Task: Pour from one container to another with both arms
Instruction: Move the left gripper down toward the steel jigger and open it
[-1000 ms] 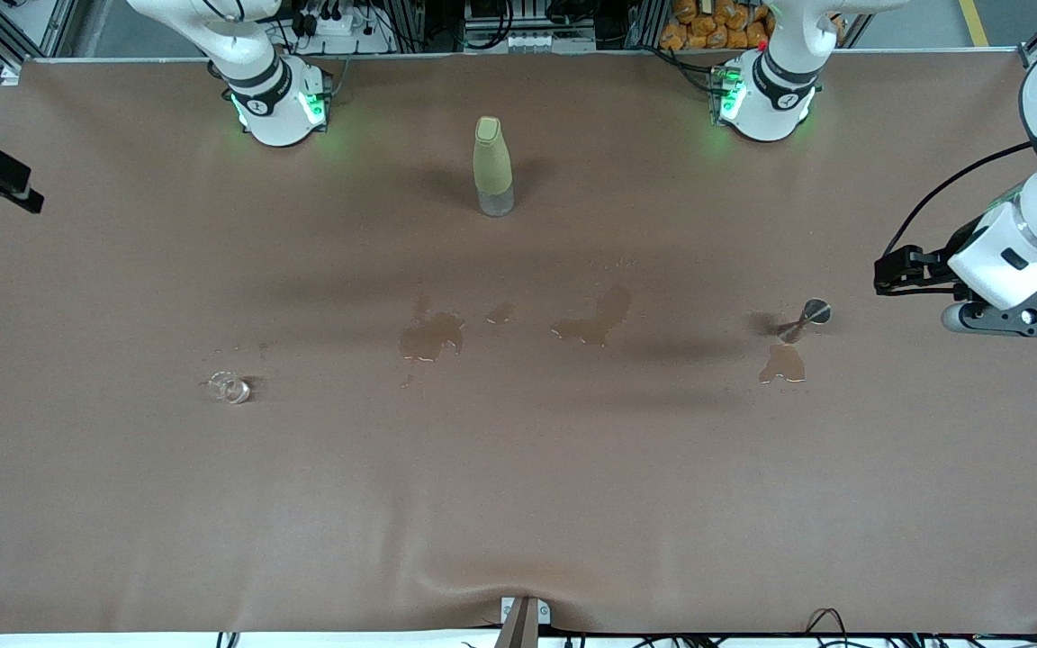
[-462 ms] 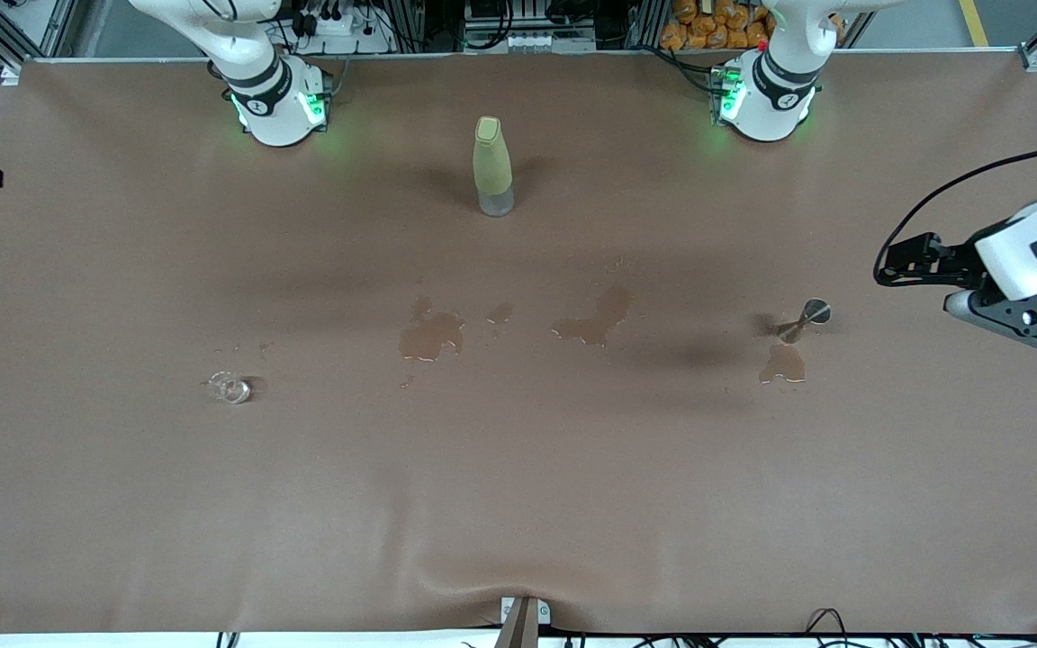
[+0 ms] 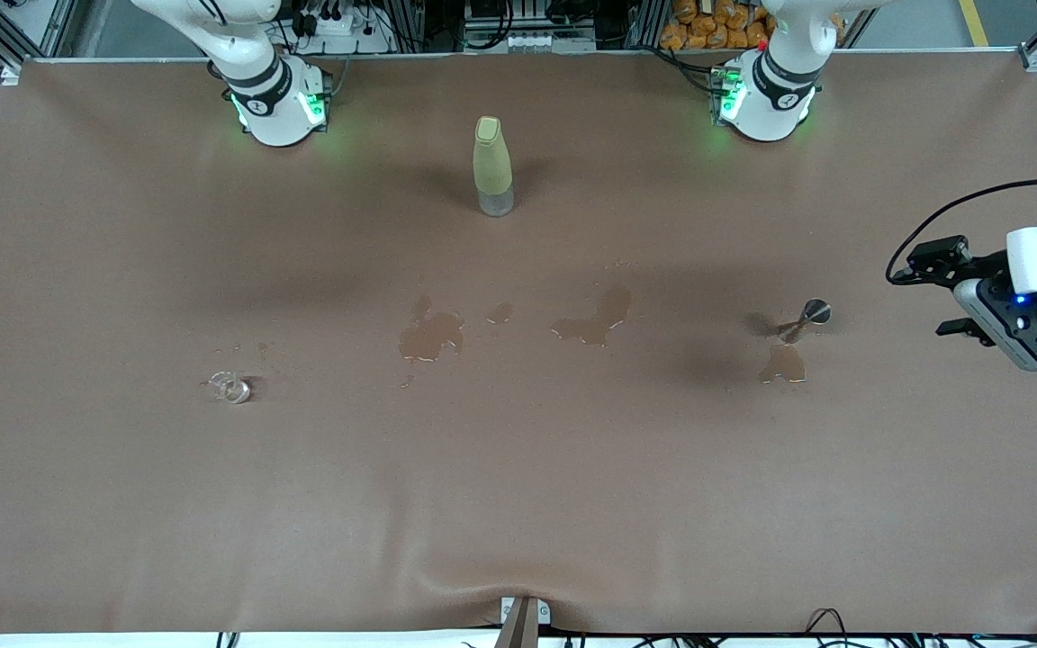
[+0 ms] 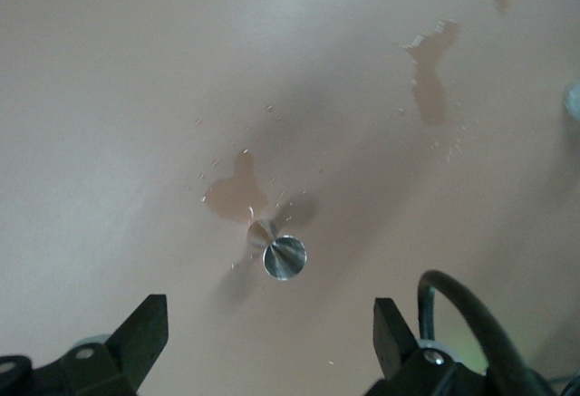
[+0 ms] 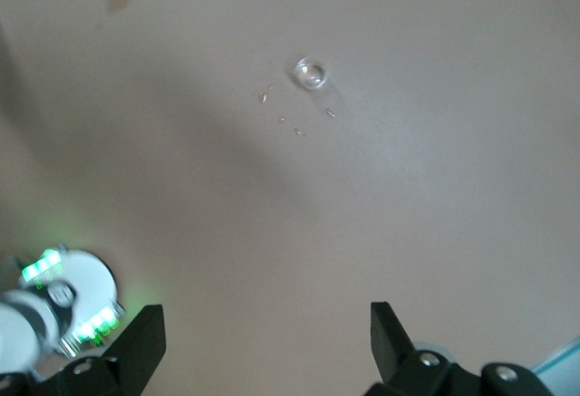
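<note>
A small steel jigger (image 3: 805,319) stands on the brown table toward the left arm's end, beside a wet patch (image 3: 782,364). A small clear glass (image 3: 232,389) sits toward the right arm's end. My left gripper (image 3: 1014,328) hangs in the air over the table's edge at the left arm's end. In the left wrist view it (image 4: 269,328) is open and empty, with the jigger (image 4: 279,254) below. My right gripper (image 5: 267,328) does not show in the front view. It is open and empty, high over the table, with the glass (image 5: 311,72) far below.
A tall yellow-green bottle (image 3: 492,166) stands upright between the two arm bases (image 3: 275,103) (image 3: 763,99). Spilled puddles (image 3: 431,335) (image 3: 592,322) lie mid-table. The table cloth bulges at the front edge (image 3: 482,576).
The left gripper has drawn back toward the left arm's end of the table and turned. The right gripper has slid out of the front view at the right arm's end. The objects have not moved.
</note>
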You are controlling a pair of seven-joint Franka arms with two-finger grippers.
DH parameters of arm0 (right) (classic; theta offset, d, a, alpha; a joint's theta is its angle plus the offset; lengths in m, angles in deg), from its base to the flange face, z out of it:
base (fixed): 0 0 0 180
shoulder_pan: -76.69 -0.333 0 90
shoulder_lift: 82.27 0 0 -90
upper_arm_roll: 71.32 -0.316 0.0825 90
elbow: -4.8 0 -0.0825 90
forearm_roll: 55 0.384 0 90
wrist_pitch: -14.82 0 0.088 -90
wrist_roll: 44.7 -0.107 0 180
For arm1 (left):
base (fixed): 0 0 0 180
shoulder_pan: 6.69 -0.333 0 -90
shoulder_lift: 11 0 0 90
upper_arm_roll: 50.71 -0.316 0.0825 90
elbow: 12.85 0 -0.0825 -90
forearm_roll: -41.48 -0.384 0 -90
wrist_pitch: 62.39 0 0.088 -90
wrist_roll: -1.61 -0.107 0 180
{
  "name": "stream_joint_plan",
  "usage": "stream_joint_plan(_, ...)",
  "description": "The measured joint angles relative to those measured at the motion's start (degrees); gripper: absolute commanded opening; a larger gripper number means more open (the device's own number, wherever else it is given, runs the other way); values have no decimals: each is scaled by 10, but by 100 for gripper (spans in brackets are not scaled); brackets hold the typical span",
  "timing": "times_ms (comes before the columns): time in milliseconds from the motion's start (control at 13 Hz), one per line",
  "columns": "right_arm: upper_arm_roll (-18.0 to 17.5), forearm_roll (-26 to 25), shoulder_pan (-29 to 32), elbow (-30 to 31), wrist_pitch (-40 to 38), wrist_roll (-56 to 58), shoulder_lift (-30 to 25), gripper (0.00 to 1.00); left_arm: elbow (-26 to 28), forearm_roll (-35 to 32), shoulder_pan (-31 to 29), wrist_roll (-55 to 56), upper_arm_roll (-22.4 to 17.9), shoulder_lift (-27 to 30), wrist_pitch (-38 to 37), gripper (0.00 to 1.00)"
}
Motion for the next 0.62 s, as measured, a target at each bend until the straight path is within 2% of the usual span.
stream_joint_plan(231,3,-4,12,24,50,208,0,100,6,34,-14,-126,0,-21,0,100)
stream_joint_plan(385,5,-5,22,41,85,315,1,100,29,72,-34,-198,0,-29,0,100)
stream_joint_plan(615,8,-5,24,63,111,364,1,100,66,113,-59,-331,0,-34,1,100)
